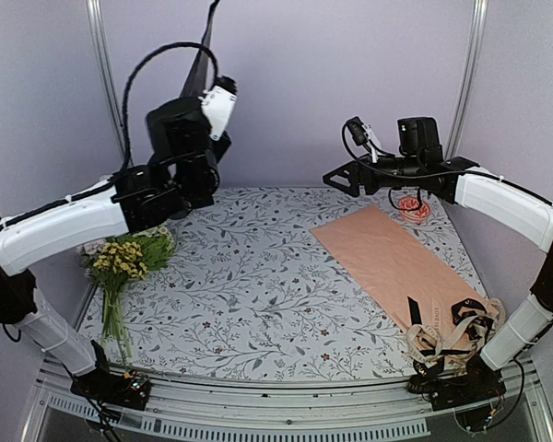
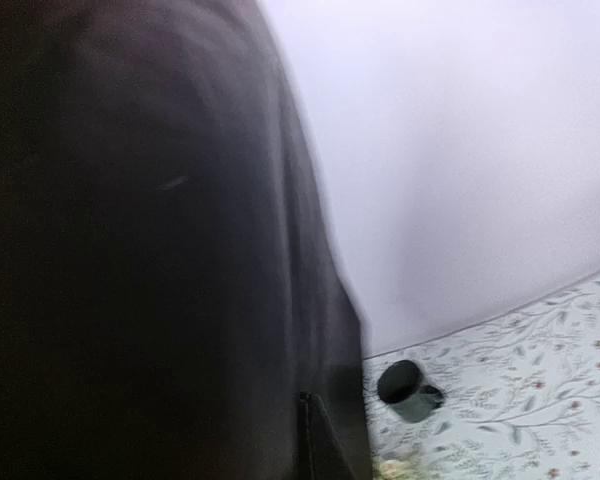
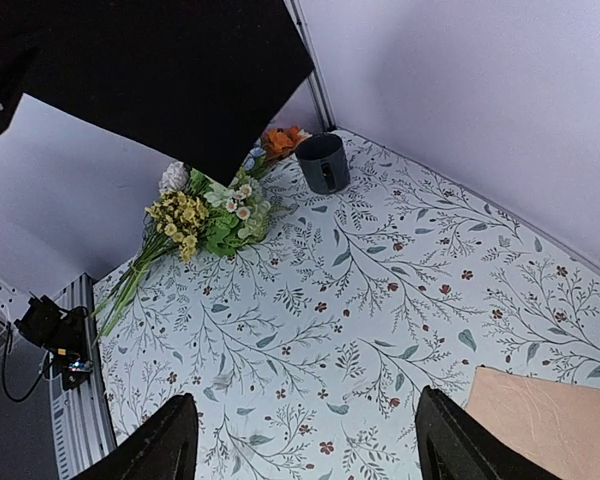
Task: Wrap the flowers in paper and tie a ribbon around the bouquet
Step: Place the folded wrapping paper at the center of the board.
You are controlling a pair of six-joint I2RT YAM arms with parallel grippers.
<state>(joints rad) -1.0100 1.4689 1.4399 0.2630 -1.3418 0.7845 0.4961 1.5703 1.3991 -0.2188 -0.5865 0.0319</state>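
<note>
My left gripper (image 1: 204, 89) is raised high over the table's left side and shut on the black paper (image 1: 205, 41), which stands up out of it. In the left wrist view the paper (image 2: 130, 240) fills the left half beside one finger (image 2: 325, 445). From the right wrist it shows as a dark sheet (image 3: 170, 70) hanging above the flowers (image 3: 205, 215), a bunch lying at the left edge (image 1: 120, 260). The cream ribbon (image 1: 442, 339) lies heaped by the right arm's base. My right gripper (image 3: 305, 440) hovers open and empty over the back right (image 1: 339, 179). The bouquet is in view.
A peach-tan sheet (image 1: 396, 262) lies on the right of the floral tablecloth (image 1: 258, 285). A dark cup (image 3: 322, 162) stands at the back left near the blooms. A black strap ribbon (image 1: 415, 313) rests by the cream one, and a small pink-red item (image 1: 413, 205) sits at the back right.
</note>
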